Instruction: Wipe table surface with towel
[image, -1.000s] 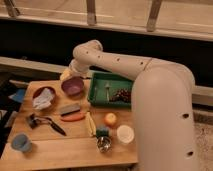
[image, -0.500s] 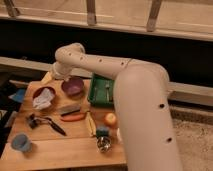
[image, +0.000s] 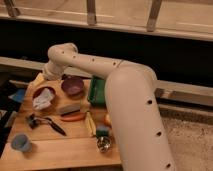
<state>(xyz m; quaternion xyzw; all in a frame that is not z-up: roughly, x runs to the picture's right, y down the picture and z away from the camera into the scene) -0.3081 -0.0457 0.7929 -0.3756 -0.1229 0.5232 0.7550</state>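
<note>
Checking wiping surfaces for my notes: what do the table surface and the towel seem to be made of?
The table surface looks like wood: matte light-brown planks with seam lines. The towel looks like soft white cloth, wrinkled and bunched in what seems a reddish bowl. The pincer is hidden beyond the end of the arm, above the table's far left corner.

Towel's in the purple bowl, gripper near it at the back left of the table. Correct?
Not quite. The camera view shows the towel in the red bowl; the purple bowl beside it holds no towel. The gripper is near it at the back left of the table.
</note>
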